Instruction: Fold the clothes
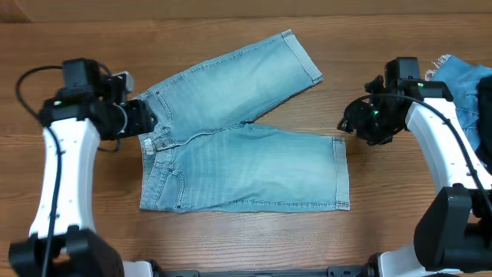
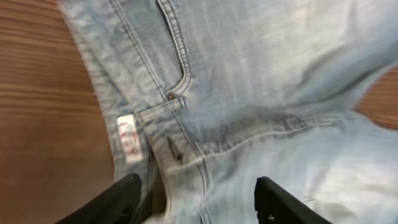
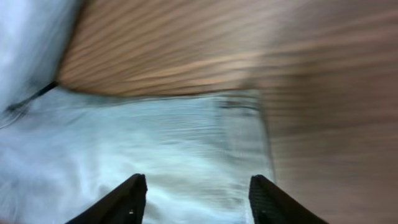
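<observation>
A pale light-blue pair of denim shorts (image 1: 246,146) lies flat on the wooden table, waistband to the left, one leg angled up to the back right, the other running right. My left gripper (image 1: 146,117) is open over the waistband by the fly and white label (image 2: 127,138). Its fingers (image 2: 196,202) straddle the fly seam. My right gripper (image 1: 350,123) is open just off the hem of the lower leg. In the right wrist view its fingers (image 3: 196,199) hover over that leg's pale cloth (image 3: 155,143). Neither holds anything.
A medium-blue denim garment with frayed white edges (image 1: 461,81) lies at the right edge of the table, partly under my right arm. Bare wood surrounds the shorts.
</observation>
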Robot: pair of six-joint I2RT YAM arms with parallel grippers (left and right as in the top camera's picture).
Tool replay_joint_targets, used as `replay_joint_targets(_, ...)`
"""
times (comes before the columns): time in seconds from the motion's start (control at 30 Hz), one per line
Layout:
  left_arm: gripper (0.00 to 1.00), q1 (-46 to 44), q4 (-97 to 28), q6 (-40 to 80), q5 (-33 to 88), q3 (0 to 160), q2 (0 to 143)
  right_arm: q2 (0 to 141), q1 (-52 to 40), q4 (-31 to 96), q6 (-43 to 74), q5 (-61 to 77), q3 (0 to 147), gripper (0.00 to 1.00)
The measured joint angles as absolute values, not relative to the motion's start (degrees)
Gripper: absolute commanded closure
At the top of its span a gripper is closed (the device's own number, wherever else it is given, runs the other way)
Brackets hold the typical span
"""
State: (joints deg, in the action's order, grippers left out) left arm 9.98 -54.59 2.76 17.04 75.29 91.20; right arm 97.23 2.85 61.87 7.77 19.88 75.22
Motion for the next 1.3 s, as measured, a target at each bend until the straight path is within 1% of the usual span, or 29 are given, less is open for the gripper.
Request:
replay_joint_targets(0.2,0.39,9.80,-43.92,6.63,14.26,73.43,103.48,97.23,2.85,62.65,3.73,24.45,75.24,0.40)
replay_joint_targets(0.3,0.39,10.17,-37.89,7.62,14.57,73.10,106.98,97.23,2.85,63.02,2.70,25.30,75.24,0.40)
replay_joint_targets(0.37,0.41,10.22,-34.15,7.99,14.90,73.10,108.79,97.23,2.85,62.81,2.31,25.52,75.24,0.40)
replay_joint_targets(0.4,0.46,10.22,-32.62,8.16,15.00,73.10,109.69,97.23,2.85,62.59,2.28,25.56,75.24,0.40)
replay_joint_targets(0.5,0.52,10.02,-24.69,8.64,16.53,73.12,115.42,97.23,2.85,61.91,2.11,25.71,75.26,0.40)
replay_joint_targets(0.57,0.52,9.69,-21.23,8.64,16.67,73.21,116.55,97.23,2.85,61.98,2.11,25.74,75.26,0.40)
replay_joint_targets(0.67,0.48,9.04,-13.34,8.64,16.16,73.54,118.67,97.23,2.85,61.98,2.11,25.74,75.26,0.40)
replay_joint_targets(0.73,0.40,8.69,-6.68,8.67,14.17,73.63,120.18,97.23,2.85,61.71,2.11,25.76,75.29,0.40)
replay_joint_targets(0.83,0.32,8.47,1.74,8.62,11.51,73.52,121.99,97.23,2.85,61.36,2.11,25.74,75.26,0.40)
replay_joint_targets(0.9,0.27,8.51,4.82,9.13,10.07,73.76,122.63,97.23,2.85,61.10,2.15,25.71,75.26,0.36)
replay_joint_targets(0.93,0.20,8.60,4.86,9.17,9.58,73.95,122.69,97.23,2.85,60.88,2.15,25.76,75.29,0.34)
replay_joint_targets(1.0,0.11,8.64,2.96,9.50,8.71,75.11,122.69,97.23,2.85,59.64,2.15,25.76,75.29,0.31)
replay_joint_targets(1.2,0.11,9.15,-6.68,10.59,7.55,80.47,122.67,97.23,2.85,57.45,3.79,24.80,75.29,0.27)
replay_joint_targets(1.27,0.11,10.02,-11.33,10.59,7.53,82.35,122.19,97.23,2.85,58.02,5.43,23.18,75.29,0.25)
replay_joint_targets(1.3,0.12,10.76,-14.50,10.59,7.90,83.26,121.43,97.23,2.87,58.67,6.35,22.31,75.29,0.23)
